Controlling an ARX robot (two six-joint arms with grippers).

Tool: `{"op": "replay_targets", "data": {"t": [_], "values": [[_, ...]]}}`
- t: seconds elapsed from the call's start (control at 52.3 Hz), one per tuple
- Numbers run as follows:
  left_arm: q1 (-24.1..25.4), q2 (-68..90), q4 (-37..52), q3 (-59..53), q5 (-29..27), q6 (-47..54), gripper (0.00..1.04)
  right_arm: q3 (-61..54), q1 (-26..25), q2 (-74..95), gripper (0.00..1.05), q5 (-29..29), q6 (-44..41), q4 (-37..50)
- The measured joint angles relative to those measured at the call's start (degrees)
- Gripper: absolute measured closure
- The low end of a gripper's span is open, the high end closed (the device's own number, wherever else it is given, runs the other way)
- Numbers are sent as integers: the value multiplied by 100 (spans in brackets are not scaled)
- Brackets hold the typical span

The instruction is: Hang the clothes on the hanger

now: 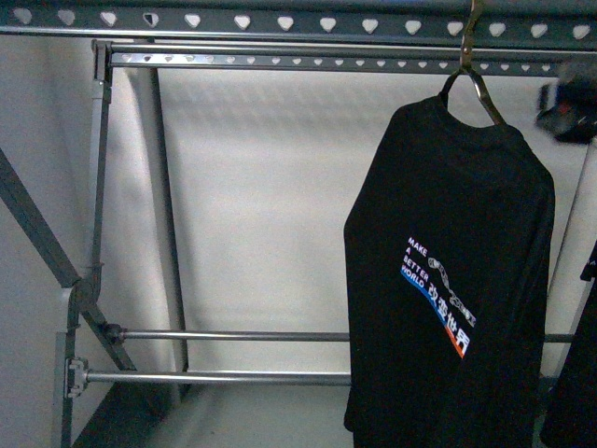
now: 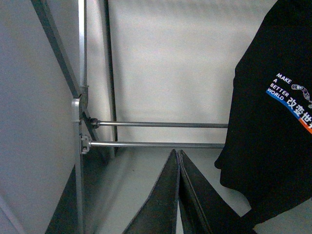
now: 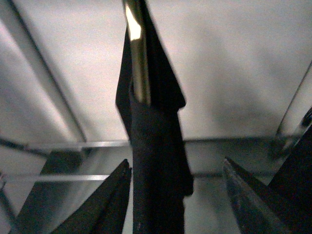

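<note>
While the front view faces the rack, you see the black T-shirt (image 1: 448, 271) hanging on the hanger (image 1: 471, 79), whose hook rises to the perforated top rail (image 1: 280, 21) at the upper right. White lettering "MAKE A BETTER WORLD", Chinese characters and a blue-orange stripe run slantwise across the shirt's front. Two lower horizontal rods (image 1: 224, 357) cross behind the shirt, and a slanted grey brace (image 1: 42, 233) stands at the far left. At the right edge, level with the shirt's shoulder, a blurred dark body (image 1: 567, 110) shows; you cannot tell from this view what part of the arm it is.

From the left wrist view, your left gripper (image 2: 179, 195) points toward the two rods, its dark fingers (image 2: 161, 204) pressed together along their length with nothing between them. The shirt (image 2: 273, 126) hangs off to one side, apart from that claw.

From the right wrist view, your right gripper (image 3: 178, 200) has its fingers (image 3: 114, 200) spread wide. The shirt (image 3: 156, 170) hangs edge-on in the gap between them, with the hanger's bright metal band (image 3: 137, 53) emerging from the fabric above. Whether either finger touches the cloth you cannot tell.
</note>
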Motion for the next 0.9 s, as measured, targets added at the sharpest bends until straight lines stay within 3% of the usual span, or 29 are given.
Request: {"op": "replay_targets", "data": {"t": [0.057,0.191,0.287,0.363,0.402,0.535,0.631,0.669,0.746,0.899], "values": [[0,0,0,0,2,0,101,-984,4,-1174,31,44,-114,831],[0,0,0,0,0,-2,101,-2461,219,-3495,8,-214,-105,669],[0,0,0,0,-2,-2,101,-3263,516,-5099,8,151,-186,37],[0,0,0,0,2,-2,101,-3521,984,-6551,23,1224,-273,-1696],[0,0,0,0,0,0,101,-3823,997,-7169,30,1237,-304,-2142],[0,-9,0,0,9,-2,101,-5302,79,-8415,55,356,-337,-1954],[0,-9,0,0,-2,0,101,-6297,-72,-9036,74,280,-343,-1882],[0,-11,0,0,-2,-2,101,-6312,-79,-9071,88,269,-352,-1853],[0,-11,-2,0,0,0,101,-6312,-81,-9110,102,275,-354,-1843],[0,-11,-2,0,-2,0,101,-6312,-87,-9110,102,273,-367,-1847]]}}
